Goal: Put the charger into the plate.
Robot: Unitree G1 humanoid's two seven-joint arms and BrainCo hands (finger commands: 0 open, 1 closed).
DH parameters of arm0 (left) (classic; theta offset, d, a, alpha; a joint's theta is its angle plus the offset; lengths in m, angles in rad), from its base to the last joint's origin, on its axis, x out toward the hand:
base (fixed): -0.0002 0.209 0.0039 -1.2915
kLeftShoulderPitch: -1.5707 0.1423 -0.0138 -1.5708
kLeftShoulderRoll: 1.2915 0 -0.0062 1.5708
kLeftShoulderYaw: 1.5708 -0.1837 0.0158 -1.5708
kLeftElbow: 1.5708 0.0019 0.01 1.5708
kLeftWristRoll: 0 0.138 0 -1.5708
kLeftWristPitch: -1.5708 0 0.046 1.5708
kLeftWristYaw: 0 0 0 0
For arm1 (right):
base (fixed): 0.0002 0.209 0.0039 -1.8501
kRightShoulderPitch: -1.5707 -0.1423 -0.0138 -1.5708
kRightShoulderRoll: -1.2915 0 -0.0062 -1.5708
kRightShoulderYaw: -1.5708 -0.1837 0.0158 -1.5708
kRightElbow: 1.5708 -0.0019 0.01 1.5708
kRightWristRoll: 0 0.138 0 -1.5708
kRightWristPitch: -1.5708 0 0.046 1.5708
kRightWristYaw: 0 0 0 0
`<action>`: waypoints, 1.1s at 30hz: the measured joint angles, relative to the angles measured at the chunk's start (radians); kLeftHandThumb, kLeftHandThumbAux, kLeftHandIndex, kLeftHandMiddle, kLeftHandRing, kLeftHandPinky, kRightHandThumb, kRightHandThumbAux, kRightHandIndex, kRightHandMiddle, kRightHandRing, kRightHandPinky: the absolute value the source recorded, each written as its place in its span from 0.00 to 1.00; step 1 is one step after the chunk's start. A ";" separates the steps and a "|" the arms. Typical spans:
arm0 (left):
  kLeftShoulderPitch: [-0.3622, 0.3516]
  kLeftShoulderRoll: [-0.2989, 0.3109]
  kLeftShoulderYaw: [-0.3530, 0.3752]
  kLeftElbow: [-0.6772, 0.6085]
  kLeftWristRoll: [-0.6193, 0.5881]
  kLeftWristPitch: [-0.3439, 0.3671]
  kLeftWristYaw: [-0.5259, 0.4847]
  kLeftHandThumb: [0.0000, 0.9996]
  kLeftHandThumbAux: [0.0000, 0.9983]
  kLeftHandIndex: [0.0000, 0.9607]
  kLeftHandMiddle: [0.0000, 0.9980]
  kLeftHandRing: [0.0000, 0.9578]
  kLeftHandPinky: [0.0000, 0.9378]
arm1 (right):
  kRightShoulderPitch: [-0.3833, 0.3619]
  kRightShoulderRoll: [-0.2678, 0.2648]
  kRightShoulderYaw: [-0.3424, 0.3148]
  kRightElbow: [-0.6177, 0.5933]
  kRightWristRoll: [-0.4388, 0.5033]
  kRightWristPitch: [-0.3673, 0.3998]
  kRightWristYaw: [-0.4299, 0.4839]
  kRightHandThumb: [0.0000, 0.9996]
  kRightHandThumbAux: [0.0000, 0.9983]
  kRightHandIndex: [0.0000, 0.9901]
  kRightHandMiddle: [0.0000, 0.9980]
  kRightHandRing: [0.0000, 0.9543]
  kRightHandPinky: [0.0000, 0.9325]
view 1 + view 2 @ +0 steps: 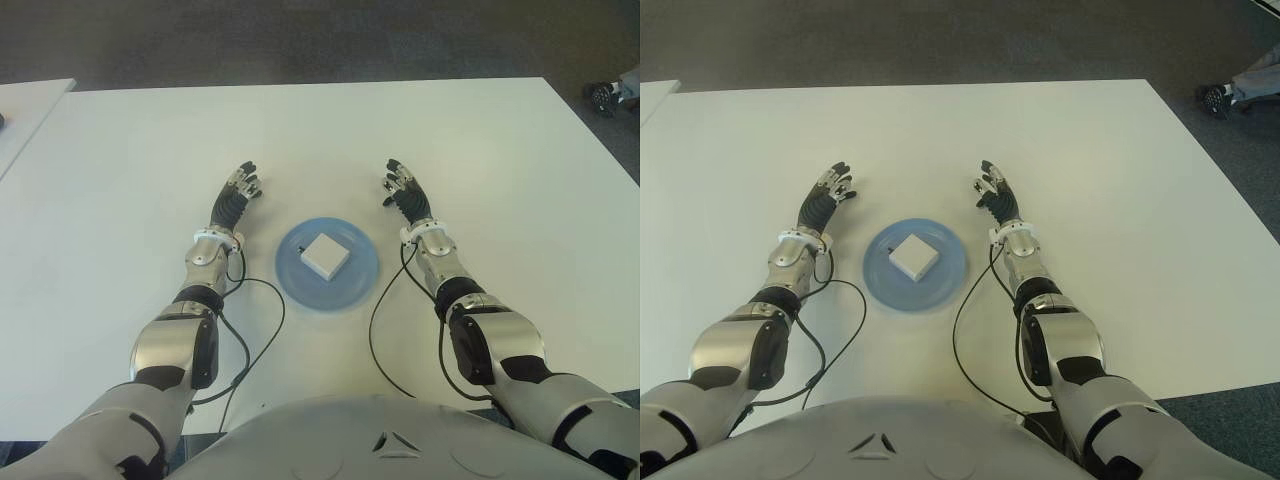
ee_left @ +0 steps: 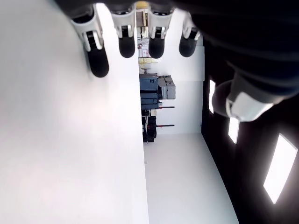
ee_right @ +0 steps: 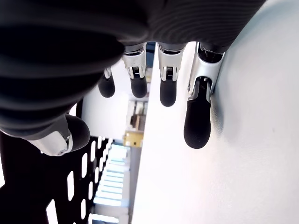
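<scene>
The light is even and bright, coming from above; the white table (image 1: 120, 180) shows only faint shadows under the arms. In the wrist views the table is washed out by glare; the near fingers (image 3: 198, 119) look dark and soft, a little out of focus.

A person's shoe (image 1: 603, 96) is cut by the frame's edge

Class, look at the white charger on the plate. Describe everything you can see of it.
The small white square charger looks like a flat block of smooth, plain plastic; small dark prongs show at its left corner, but no cable is visible. It lies flat, turned corner-on to the robot, near the middle of the round light blue plate on the white table. Only the plate touches it. The left robot hand and right robot hand show open, either side of the plate, holding nothing.
</scene>
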 measured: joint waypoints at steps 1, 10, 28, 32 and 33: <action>0.000 0.000 0.000 0.000 0.000 0.000 0.000 0.01 0.50 0.00 0.00 0.00 0.00 | 0.000 0.001 0.001 0.000 0.000 0.000 -0.004 0.03 0.51 0.00 0.01 0.01 0.01; 0.000 0.000 0.000 0.000 0.000 0.000 -0.008 0.01 0.50 0.00 0.00 0.00 0.00 | 0.003 0.005 -0.003 0.001 0.000 -0.009 -0.020 0.05 0.57 0.00 0.00 0.00 0.00; -0.001 0.004 -0.001 0.001 0.007 0.000 -0.011 0.01 0.50 0.00 0.00 0.00 0.00 | 0.005 0.021 -0.054 0.004 0.039 -0.020 0.013 0.07 0.59 0.00 0.00 0.00 0.00; -0.002 0.005 -0.001 0.003 0.008 0.000 -0.013 0.01 0.50 0.00 0.00 0.00 0.00 | 0.009 0.023 -0.054 0.005 0.039 -0.029 0.011 0.07 0.58 0.00 0.00 0.00 0.00; -0.002 0.005 -0.001 0.003 0.008 0.000 -0.013 0.01 0.50 0.00 0.00 0.00 0.00 | 0.009 0.023 -0.054 0.005 0.038 -0.030 0.010 0.07 0.58 0.00 0.00 0.00 0.00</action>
